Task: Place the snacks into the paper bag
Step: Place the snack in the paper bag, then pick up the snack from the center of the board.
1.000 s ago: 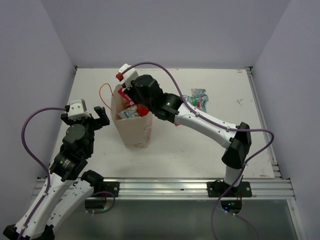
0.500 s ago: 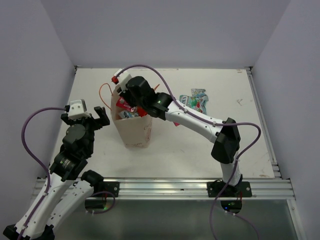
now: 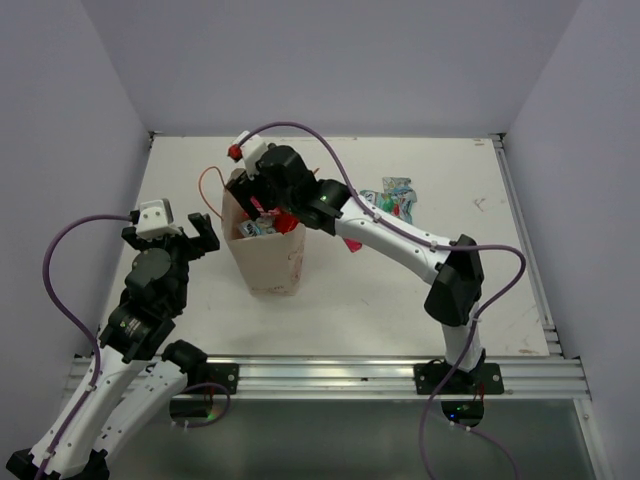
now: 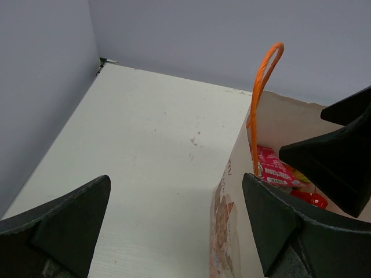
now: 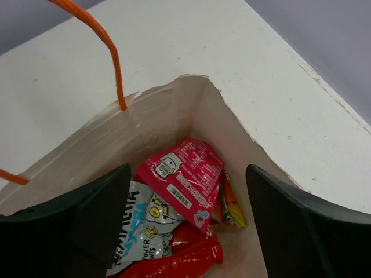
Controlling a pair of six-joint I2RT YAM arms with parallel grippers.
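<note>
Worktop (image 3: 380, 290) carries our upright paper bag (image 3: 270, 265). Our right end effector (image 5: 188, 214) hangs over its mouth, fingers apart, empty; our left end effector (image 4: 174, 231) gapes just beside the bag. We see a magenta packet (image 5: 185, 176) inside, loose packets (image 3: 397, 197) well right of it.

Matt cream paper bag (image 5: 162, 116) holds glossy plastic snacks (image 5: 185, 176) — on a smooth, matt white table (image 4: 145, 133).

table (image 3: 400, 300): white, faintly scuffed | paper bag (image 3: 272, 262): stands upright, left of centre | snacks (image 3: 397, 197): small heap (teal-white packets showing) far right, apart from bag
</note>
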